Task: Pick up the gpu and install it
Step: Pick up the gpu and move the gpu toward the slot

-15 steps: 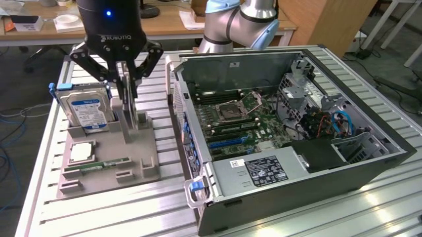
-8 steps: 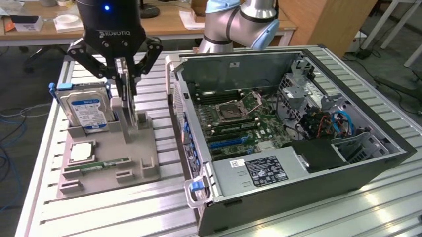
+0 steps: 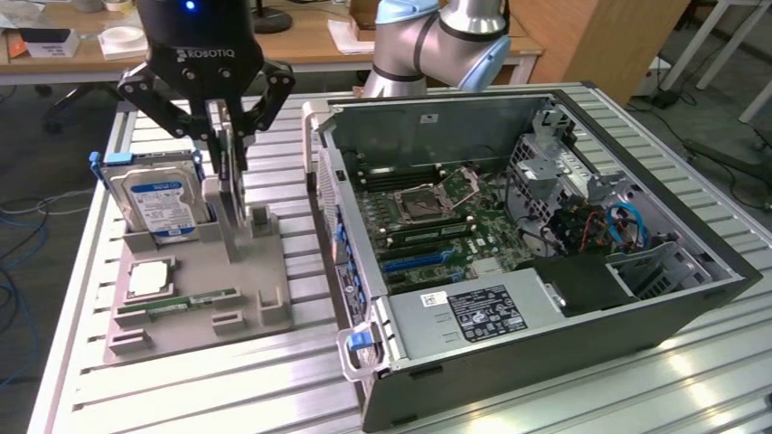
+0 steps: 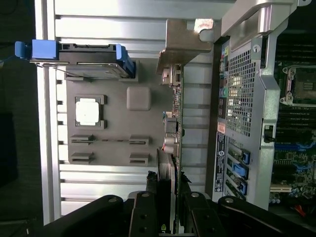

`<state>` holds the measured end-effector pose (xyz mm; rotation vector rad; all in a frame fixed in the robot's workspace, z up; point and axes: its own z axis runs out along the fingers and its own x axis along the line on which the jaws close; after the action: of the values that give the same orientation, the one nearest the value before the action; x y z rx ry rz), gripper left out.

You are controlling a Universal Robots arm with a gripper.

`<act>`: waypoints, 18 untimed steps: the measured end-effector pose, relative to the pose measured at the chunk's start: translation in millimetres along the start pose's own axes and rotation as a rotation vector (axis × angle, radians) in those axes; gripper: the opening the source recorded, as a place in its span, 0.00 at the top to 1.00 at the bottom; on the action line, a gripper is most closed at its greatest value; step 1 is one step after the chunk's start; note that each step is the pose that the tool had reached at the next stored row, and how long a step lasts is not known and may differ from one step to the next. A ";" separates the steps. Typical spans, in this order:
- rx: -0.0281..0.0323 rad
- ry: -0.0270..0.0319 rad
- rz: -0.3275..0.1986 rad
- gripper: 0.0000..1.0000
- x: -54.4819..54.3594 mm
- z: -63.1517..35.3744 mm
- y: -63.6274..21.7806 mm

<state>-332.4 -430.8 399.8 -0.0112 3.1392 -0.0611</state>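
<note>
The slatted aluminium table [image 3: 675, 380] carries everything. The biggest thing on it is the open PC case [image 3: 579, 362] on the exterior view's right, lying on its side. Inside there's the motherboard [image 3: 422, 231] with a bare CPU socket [image 3: 425, 206], a power supply [image 3: 483, 312] at the near end, and a tangle of cables on the far right.

Over on the exterior view's left, just beside the case, sits the grey parts holder [image 3: 241, 271]. It has the hard drive [image 3: 157, 194] with the blue label standing up at the far left, and the gpu [image 4: 176, 113] standing on edge in its posts on the side nearest the case. The gpu's silver bracket [image 4: 185, 42] is at the end away from the gripper. A loose CPU chip [image 3: 150, 278] lies flat and a slim RAM stick [image 3: 193, 299] stands on its long edge toward the near edge.

The gripper [image 4: 171, 177] is down over the card with one finger on each face. To me it looks clamped on the board's end rather than hanging loose. I can't tell if the card has lifted out of the holder at all.

Handling-wise, I'd guess it's light and stiff but fragile. I'd pinch the bare board faces and keep off the connectors and small components. A thin edge-on card like this could twist in the grip.
</note>
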 end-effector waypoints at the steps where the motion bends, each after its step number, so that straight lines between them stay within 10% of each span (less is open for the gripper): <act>1: 0.0000 -0.0001 0.000 0.73 0.0 -0.4 -0.1; 18: -0.0001 -0.0005 0.000 0.73 2.3 -10.8 -0.5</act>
<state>-334.7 -430.8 410.6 -0.0115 3.1387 -0.0609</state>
